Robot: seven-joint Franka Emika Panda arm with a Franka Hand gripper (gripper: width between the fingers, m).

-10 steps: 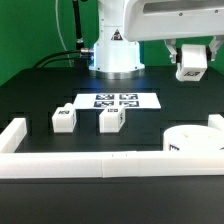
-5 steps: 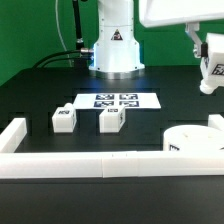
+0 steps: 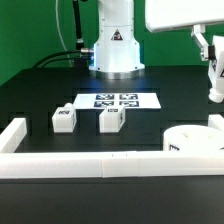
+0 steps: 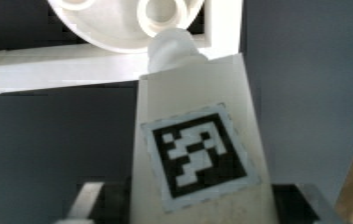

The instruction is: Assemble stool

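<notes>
One stool leg (image 3: pixel 213 82) clamped in the closed gripper (image 3: pixel 211 62), aloft at the exterior view's right, above the round seat (image 3: pixel 195 143), not touching. Well apart, on the table: left leg (image 3: pixel 64 118), middle leg (image 3: pixel 111 120).

in the exterior view's left-to-right order: first leg (image 3: pixel 64 118), second leg (image 3: pixel 111 120), seat (image 3: pixel 195 143); marker board (image 3: pixel 118 101) just behind both legs, border rail (image 3: pixel 100 165) in front, third leg (image 3: pixel 213 78) raised over seat
</notes>
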